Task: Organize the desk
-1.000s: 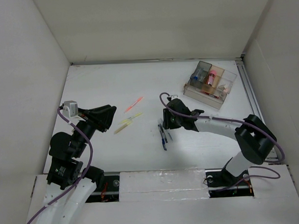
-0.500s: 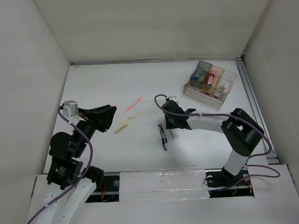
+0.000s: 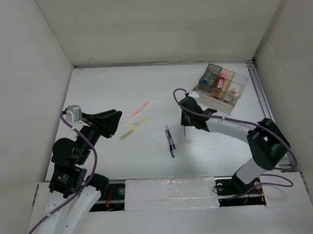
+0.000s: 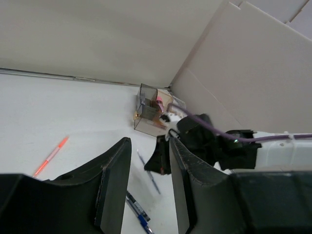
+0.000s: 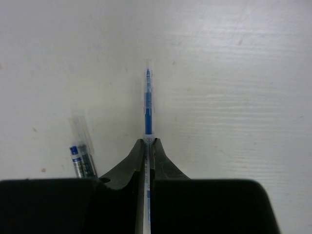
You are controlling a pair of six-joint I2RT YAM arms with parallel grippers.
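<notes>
The white desk (image 3: 109,88) carries loose pens. My right gripper (image 3: 188,120) hangs above the desk's middle, shut on a clear pen with blue ink (image 5: 147,102). The pen sticks out past the fingertips, its tip clear of the surface (image 5: 148,141). Two dark blue pens (image 3: 170,140) lie just left of it, both of them showing in the right wrist view (image 5: 81,157). My left gripper (image 3: 114,123) hovers at the left side, open with nothing between its fingers (image 4: 148,185).
A clear compartmented organizer box (image 3: 220,88) holding small items stands at the back right, also seen from the left wrist (image 4: 148,113). An orange pen (image 3: 140,108) and two yellow pens (image 3: 135,127) lie left of centre. A metal rail (image 3: 262,105) runs along the right side.
My right gripper shut on the clear blue pen and moved right and back toward the organizer. The left arm has not moved.
</notes>
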